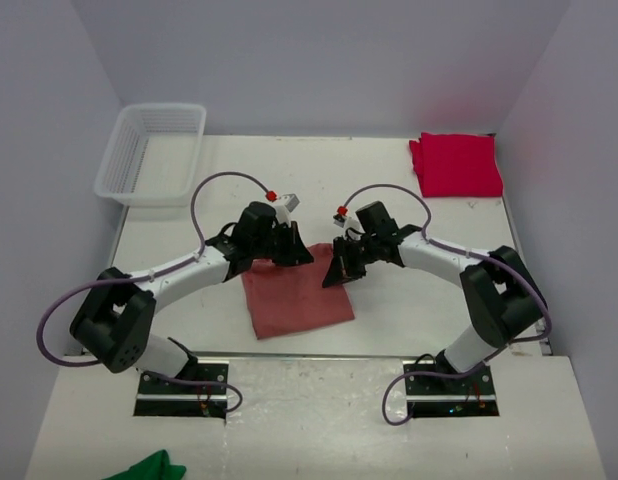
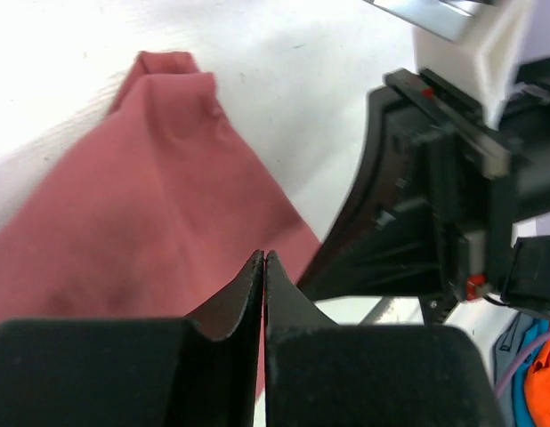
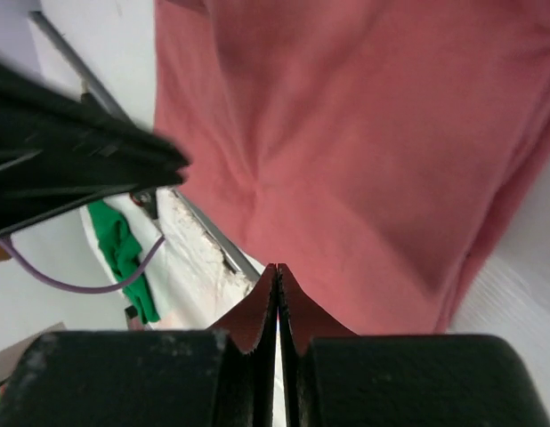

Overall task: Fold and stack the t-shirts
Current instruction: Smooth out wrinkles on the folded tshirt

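The dusty salmon-red t-shirt (image 1: 294, 295) lies folded in a rough square at the table's middle, between the arms. It fills the left wrist view (image 2: 141, 205) and the right wrist view (image 3: 364, 151). My left gripper (image 1: 292, 250) hovers over its far part, right of the middle, with its jaws pressed together (image 2: 264, 258) and no cloth seen between them. My right gripper (image 1: 339, 268) is at its far right edge, jaws also closed (image 3: 278, 269) with nothing seen between them. The crimson t-shirt (image 1: 456, 165) lies folded at the back right.
A white mesh basket (image 1: 154, 150) stands at the back left. A small green cloth (image 1: 149, 467) lies at the near edge by the left base, and also shows in the right wrist view (image 3: 124, 249). The two grippers are close together.
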Robot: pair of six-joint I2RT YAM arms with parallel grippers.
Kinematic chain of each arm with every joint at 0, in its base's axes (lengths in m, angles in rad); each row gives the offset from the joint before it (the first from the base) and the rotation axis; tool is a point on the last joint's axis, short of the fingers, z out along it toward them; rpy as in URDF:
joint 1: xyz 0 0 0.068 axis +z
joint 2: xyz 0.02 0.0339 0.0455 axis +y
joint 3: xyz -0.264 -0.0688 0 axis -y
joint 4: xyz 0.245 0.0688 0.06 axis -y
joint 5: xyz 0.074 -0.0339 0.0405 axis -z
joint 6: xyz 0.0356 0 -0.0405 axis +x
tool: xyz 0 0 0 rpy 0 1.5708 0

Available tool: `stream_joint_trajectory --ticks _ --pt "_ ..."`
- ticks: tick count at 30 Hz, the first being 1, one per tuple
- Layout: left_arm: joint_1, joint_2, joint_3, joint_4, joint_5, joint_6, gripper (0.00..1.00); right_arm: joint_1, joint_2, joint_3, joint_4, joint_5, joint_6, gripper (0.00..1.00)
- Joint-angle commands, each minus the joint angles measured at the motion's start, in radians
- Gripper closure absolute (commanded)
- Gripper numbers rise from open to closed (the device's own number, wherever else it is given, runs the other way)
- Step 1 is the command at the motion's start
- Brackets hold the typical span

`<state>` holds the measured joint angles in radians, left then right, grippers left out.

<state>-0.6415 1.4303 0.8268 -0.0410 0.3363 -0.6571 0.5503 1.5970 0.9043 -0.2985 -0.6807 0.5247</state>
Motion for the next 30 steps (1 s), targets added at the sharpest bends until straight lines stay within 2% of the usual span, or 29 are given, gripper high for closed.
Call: stream_joint_trajectory --ticks 1,15,20,25,30 --pt "0.051 0.050 -0.043 0.124 0.107 0.020 1.00 0.014 0.024 -0.007 0.159 -0.106 0.037 1.00" --pt "0.131 0.147 -0.204 0.394 0.251 0.001 1.00 0.079 0.195 -0.082 0.280 -0.109 0.126 1.00" --pt "0.235 0.222 -0.284 0.581 0.339 -0.022 1.00 0.103 0.234 -0.091 0.291 -0.086 0.161 1.00" --pt "0.333 0.355 -0.278 0.693 0.406 -0.050 1.00 0.111 0.235 -0.130 0.323 -0.051 0.208 1.00" --pt "0.371 0.455 -0.232 0.804 0.464 -0.107 1.00 0.125 0.244 -0.159 0.318 -0.019 0.228 1.00"
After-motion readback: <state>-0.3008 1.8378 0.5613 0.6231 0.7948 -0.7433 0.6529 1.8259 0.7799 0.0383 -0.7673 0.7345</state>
